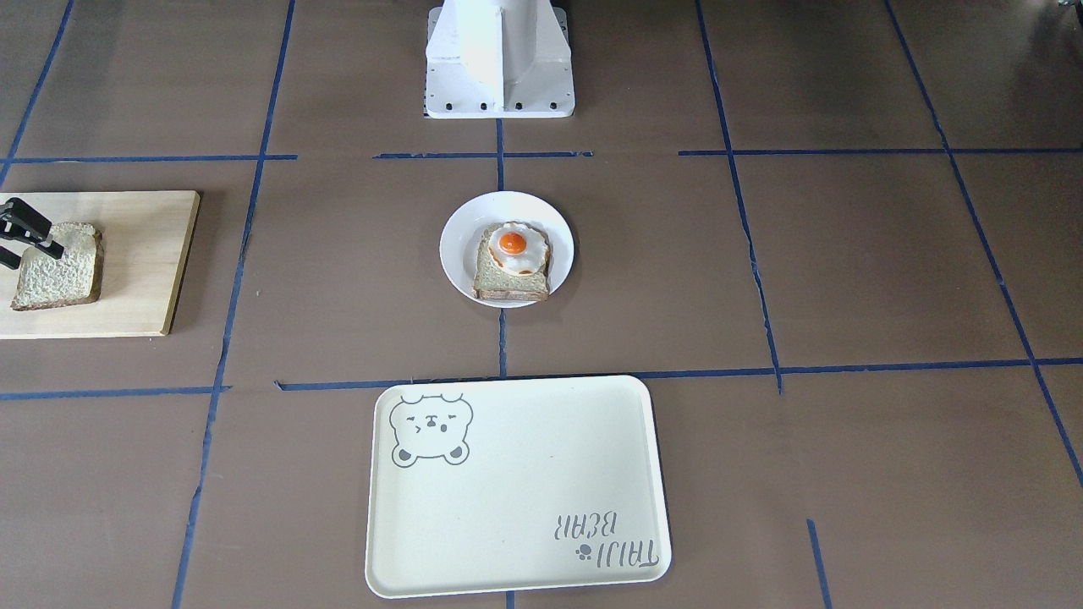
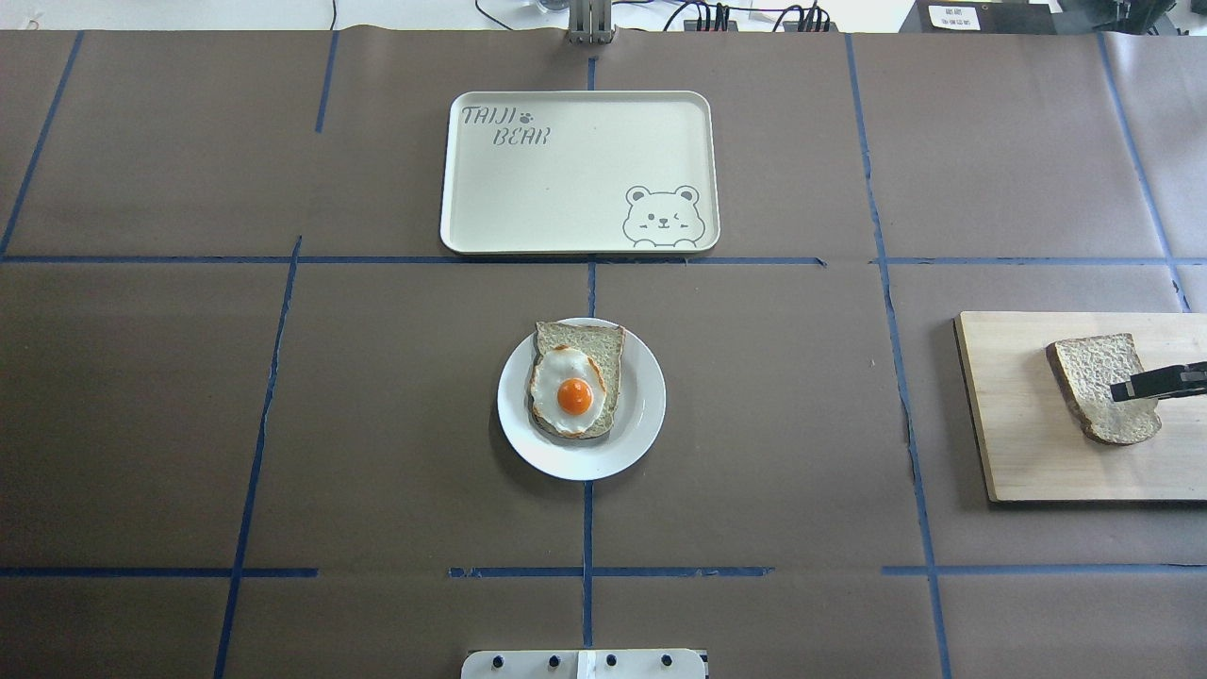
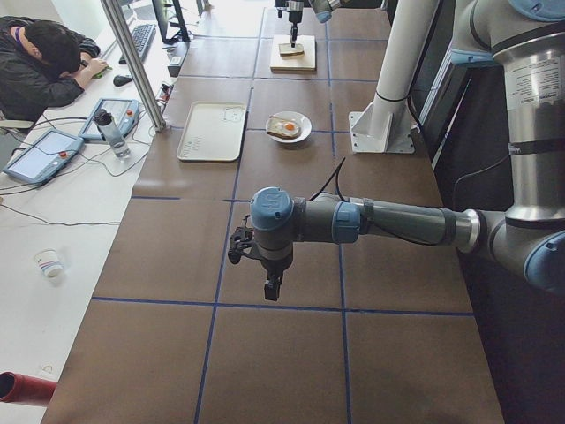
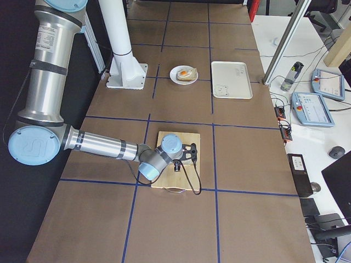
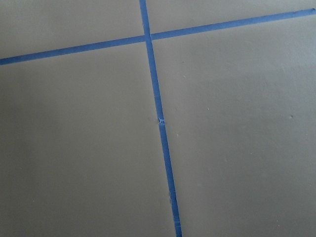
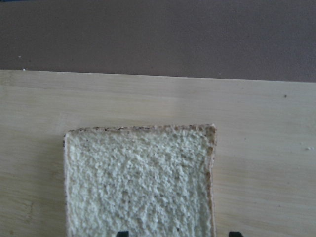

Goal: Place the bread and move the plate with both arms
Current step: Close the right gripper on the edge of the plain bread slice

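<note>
Bread [image 1: 57, 271] lies under downward-pointing right gripper [image 6: 179, 233], jaws apart, empty; left gripper [image 3: 272, 294]: empty, open or closed cannot tell.

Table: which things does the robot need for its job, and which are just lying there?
For the job: bread, plate, right hand.
Just lying there: tray, bottle, paper cup.

We read "TAIJI BEAR" on the cream tray [image 2: 566, 189], grey letters in one corner, small paw mark beside "TAIJI", no other words clear enough for us
</note>
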Available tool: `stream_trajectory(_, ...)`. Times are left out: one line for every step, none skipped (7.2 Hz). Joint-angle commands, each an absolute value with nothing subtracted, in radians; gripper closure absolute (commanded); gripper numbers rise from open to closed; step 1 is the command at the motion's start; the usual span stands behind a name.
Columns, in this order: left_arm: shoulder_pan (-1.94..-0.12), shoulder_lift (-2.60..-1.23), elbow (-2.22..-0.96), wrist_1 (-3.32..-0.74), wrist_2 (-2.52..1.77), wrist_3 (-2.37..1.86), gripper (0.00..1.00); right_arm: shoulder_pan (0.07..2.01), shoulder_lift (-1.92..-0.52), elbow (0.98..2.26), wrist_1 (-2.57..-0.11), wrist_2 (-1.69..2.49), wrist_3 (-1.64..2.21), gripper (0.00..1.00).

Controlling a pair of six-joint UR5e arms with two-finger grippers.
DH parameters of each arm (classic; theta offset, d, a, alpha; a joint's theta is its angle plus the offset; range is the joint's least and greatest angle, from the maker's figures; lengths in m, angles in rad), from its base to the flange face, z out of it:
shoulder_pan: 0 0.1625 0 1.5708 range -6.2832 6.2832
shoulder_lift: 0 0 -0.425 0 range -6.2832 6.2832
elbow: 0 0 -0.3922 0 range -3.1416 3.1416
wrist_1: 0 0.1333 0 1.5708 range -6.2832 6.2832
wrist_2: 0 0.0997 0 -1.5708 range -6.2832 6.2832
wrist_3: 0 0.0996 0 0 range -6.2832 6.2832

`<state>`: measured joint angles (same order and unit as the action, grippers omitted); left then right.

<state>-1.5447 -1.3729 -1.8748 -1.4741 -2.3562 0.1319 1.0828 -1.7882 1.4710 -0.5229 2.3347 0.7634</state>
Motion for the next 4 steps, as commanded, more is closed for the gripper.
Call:
stream_trajectory(-1.545,-1.373,-1.875,-1.474,-2.356,0.132,0.0,1.083,-1.79,1.476,-0.522,2.336,0.765,0.73)
stream_trajectory(-1.545,-1.373,-1.875,-1.474,-2.356,0.132,0.0,1.083,-1.793,1.476,-0.522,2.335,0.764,0.77)
stream_trajectory(-1.545,-1.371,-1.875,-1.474,-2.356,0.132,0.0,1.083,-1.793,1.477,-0.522,2.335,0.761,0.81)
stream_trajectory(-1.545,-1.373,-1.876,-1.474,-2.356,0.132,0.0,1.083,-1.793,1.477,-0.522,2.335,0.761,0.84)
